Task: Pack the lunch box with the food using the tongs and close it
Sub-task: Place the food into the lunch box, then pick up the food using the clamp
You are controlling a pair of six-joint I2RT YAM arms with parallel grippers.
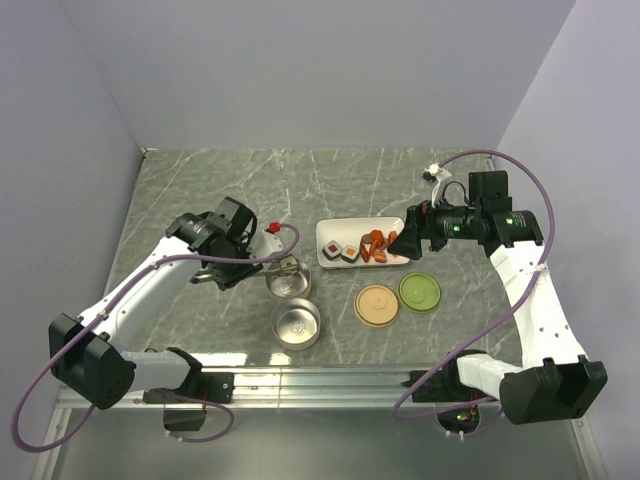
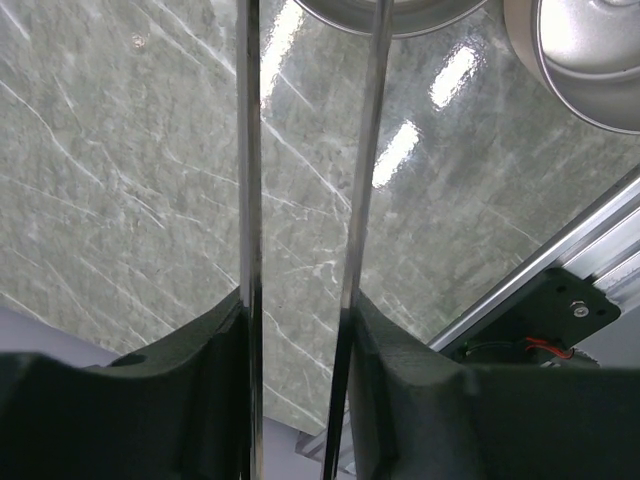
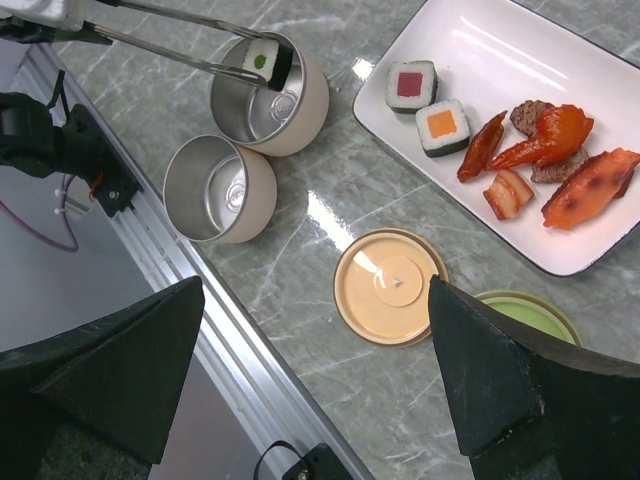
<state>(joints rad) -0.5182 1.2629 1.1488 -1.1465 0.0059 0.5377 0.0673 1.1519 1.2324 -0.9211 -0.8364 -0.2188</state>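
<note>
While squeezing the tongs (image 2: 250, 200) partway closed in the left gripper (image 2: 300, 310), pinching a green-centred sushi block (image 3: 264, 58) at the tips over one steel cup (image 3: 300, 112).

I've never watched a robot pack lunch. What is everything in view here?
Plate: one, white, mid-table.
Sushi on plate: two, white, red and orange centres, plate's left end.
Sushi in tongs: one, white, green centre, over farther tin.
Food chunks: several, orange-red and brown, plate's right half.
Tins: two, silver, left of plate.
Tan lid: one, before plate.
Green lid: one, beside tan lid.
Tongs: one, silver, in left fingers.
Left fingers: black, closed on tongs.
Right fingers: black, open, empty.
</note>
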